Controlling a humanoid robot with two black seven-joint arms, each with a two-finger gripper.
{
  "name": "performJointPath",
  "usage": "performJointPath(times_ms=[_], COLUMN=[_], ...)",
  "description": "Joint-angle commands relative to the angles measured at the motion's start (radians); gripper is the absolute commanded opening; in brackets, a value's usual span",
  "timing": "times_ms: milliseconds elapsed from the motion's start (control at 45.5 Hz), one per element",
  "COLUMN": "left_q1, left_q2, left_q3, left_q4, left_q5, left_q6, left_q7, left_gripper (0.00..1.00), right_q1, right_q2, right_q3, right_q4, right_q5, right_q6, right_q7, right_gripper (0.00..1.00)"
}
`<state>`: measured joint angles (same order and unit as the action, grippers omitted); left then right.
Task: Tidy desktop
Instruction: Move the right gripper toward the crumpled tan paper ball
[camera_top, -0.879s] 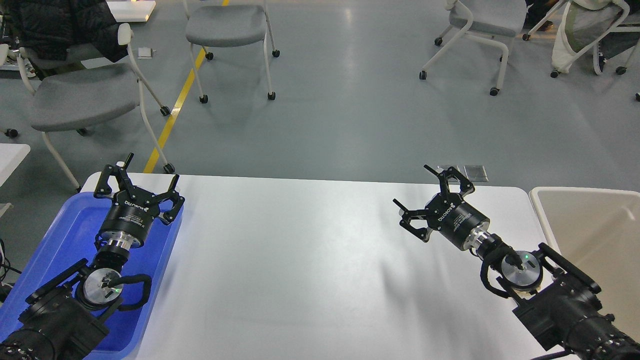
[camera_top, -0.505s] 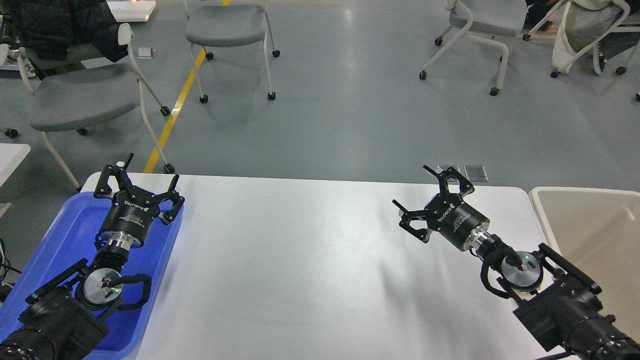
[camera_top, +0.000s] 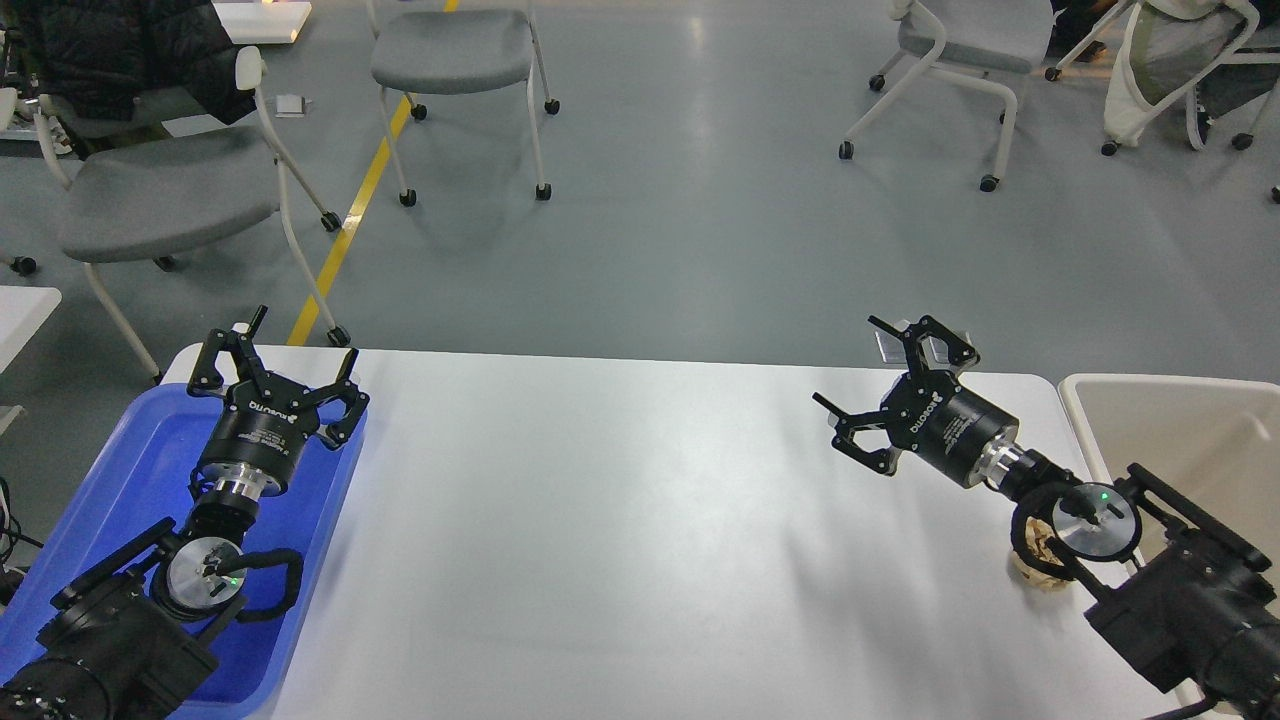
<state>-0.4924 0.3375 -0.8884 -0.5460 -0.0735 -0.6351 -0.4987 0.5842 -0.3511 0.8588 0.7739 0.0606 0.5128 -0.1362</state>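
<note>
White, glossy desktop (camera_top: 620, 520) with rounded corners, mostly bare.

Blue tray (camera_top: 120, 470) at left, beige bin (camera_top: 1180, 440) at right, grey chairs (camera_top: 160, 200) behind, poss. crumpled brown obj (camera_top: 1035, 578) nr bin

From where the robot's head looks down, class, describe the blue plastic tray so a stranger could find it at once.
Start at the large white rectangular desktop and follow it to its left end. There lies the shallow blue plastic tray, under the open left gripper. Unlike the beige plastic bin at the right end, it is vivid blue and low-walled.
</note>
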Motion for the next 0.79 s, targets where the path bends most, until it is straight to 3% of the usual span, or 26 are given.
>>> performJointPath(times_ms=[0,352,769], left_q1=[0.000,0.000,0.003], left_q2=[0.000,0.000,0.000], left_q3=[0.000,-0.001,-0.003], left_q4=[0.001,0.000,0.000], left_q5=[0.000,0.001,0.003], left_q6=[0.000,-0.003,-0.006], left_q7=[0.000,0.000,0.000], left_gripper=[1.00,1.00,1.00], right_q1=[0.006,0.094,0.371], right_q2=[-0.169,-0.434,-0.594], right_q3=[-0.037,-0.075,-0.460], right_q4=[0.128,0.295,0.292], right_q5=[-0.059,-0.415,-0.886], right_q6=[-0.005,0.003,0.003], right_q7=[-0.002,-0.031,-0.033], right_gripper=[1.00,1.00,1.00])
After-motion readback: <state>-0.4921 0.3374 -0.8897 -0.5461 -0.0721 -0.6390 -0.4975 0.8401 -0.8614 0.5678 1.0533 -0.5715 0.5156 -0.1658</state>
